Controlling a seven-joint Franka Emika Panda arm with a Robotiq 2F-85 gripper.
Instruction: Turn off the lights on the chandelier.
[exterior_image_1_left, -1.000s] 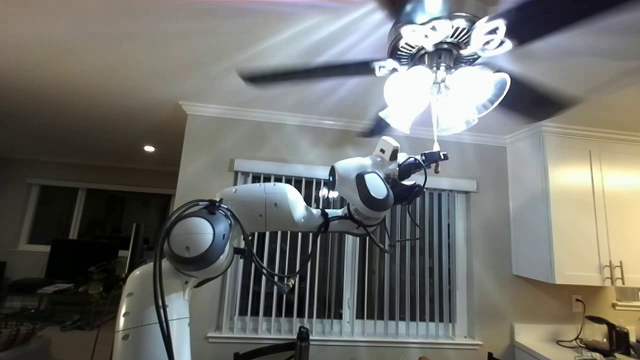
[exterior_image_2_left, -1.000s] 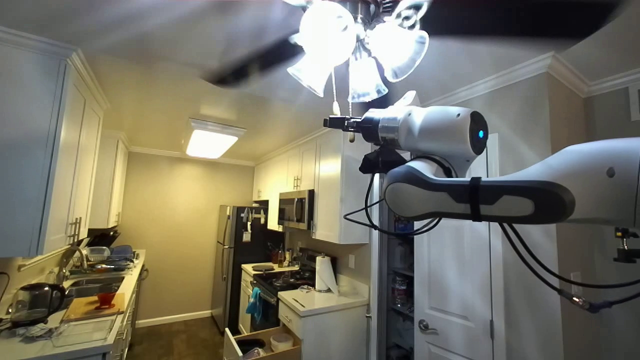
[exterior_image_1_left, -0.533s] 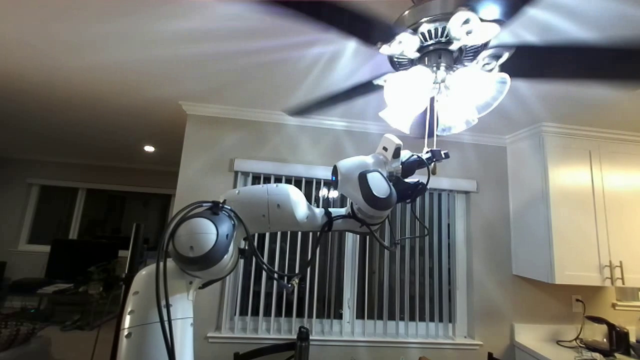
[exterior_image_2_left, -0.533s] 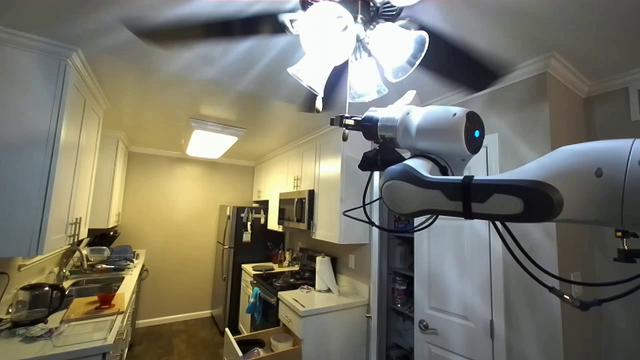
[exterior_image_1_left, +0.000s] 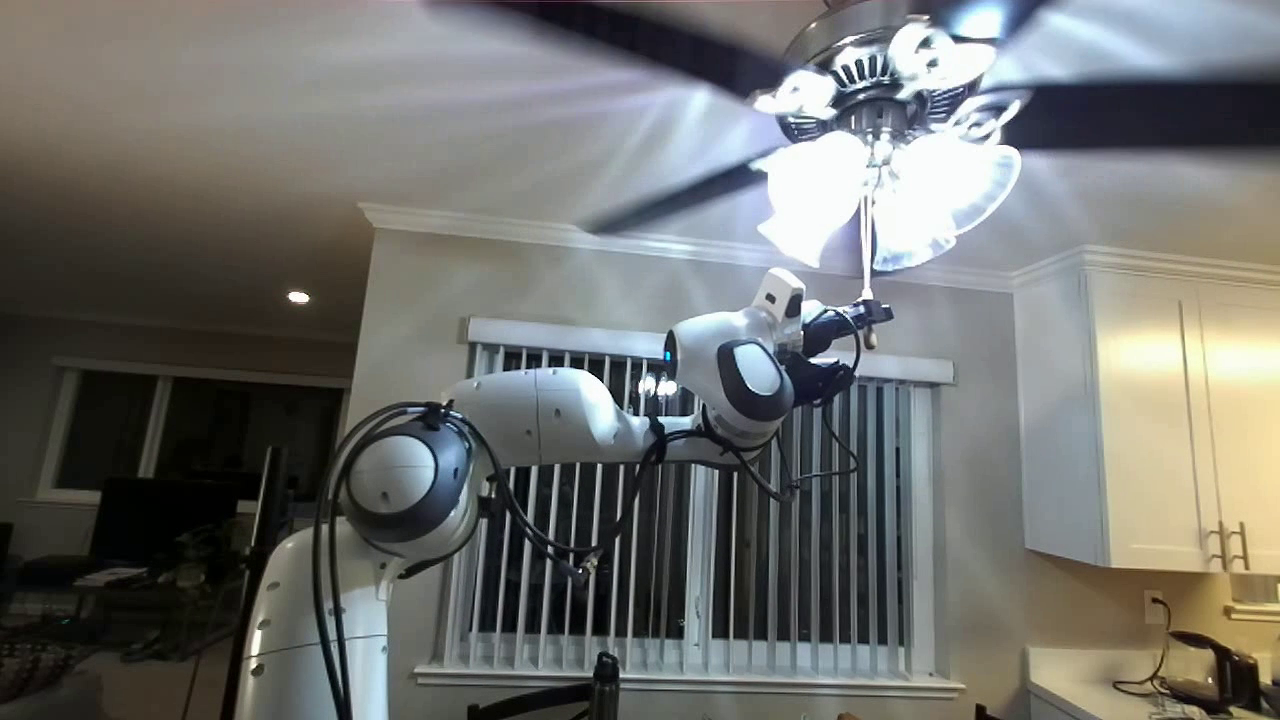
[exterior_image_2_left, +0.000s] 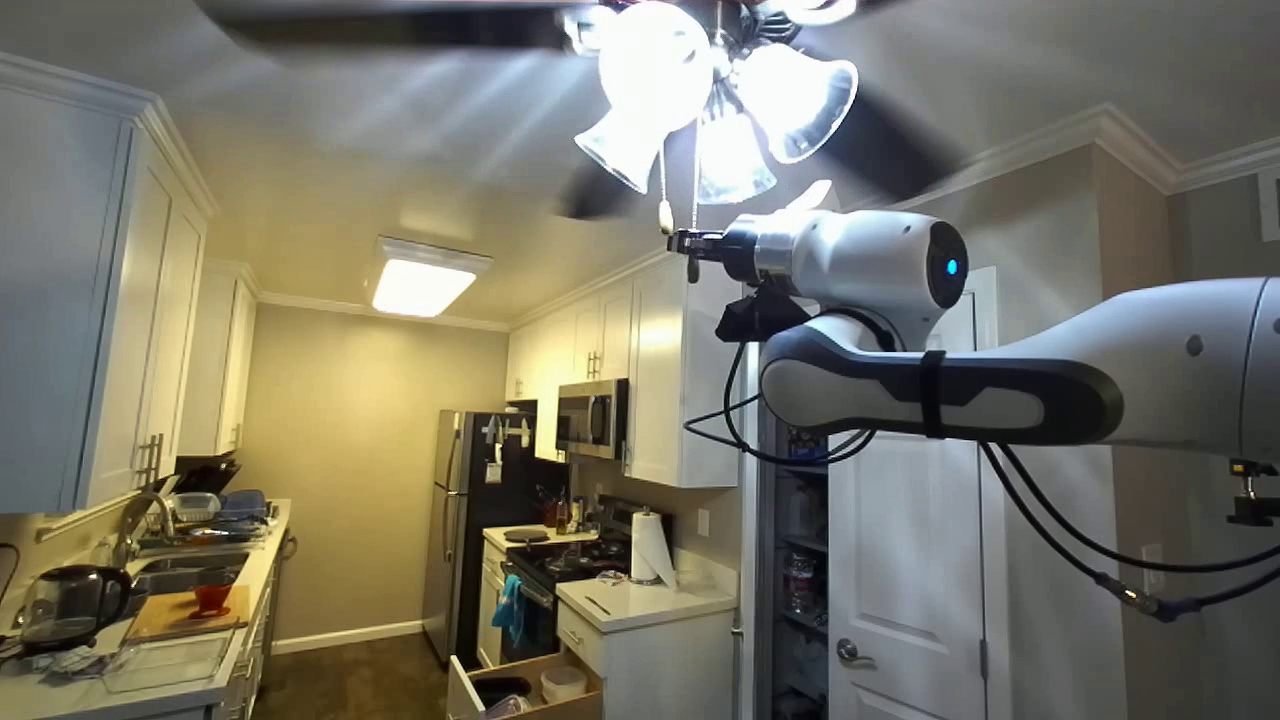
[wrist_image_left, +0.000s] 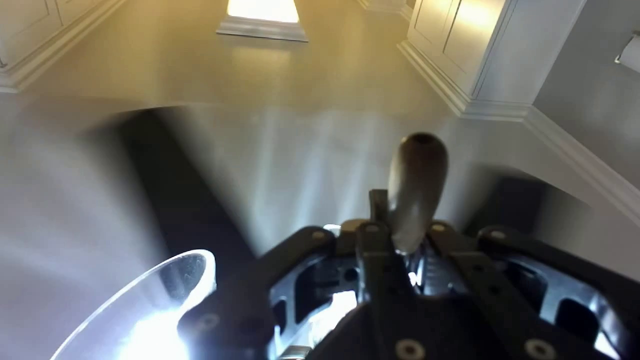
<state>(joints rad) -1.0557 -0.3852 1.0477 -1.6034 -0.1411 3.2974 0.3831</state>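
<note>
A pale teardrop pull has swung nearer the black claw, seemingly mid-grasp on the beaded chain, hold unclear; next, tug down.

Chandelier lit; beneath, end effector with dark pull knob hanging just under it.

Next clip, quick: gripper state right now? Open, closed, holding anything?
Gripper: jaws close together, a pull-chain knob hanging just below them; whether they are clamped on anything cannot be told.
</note>
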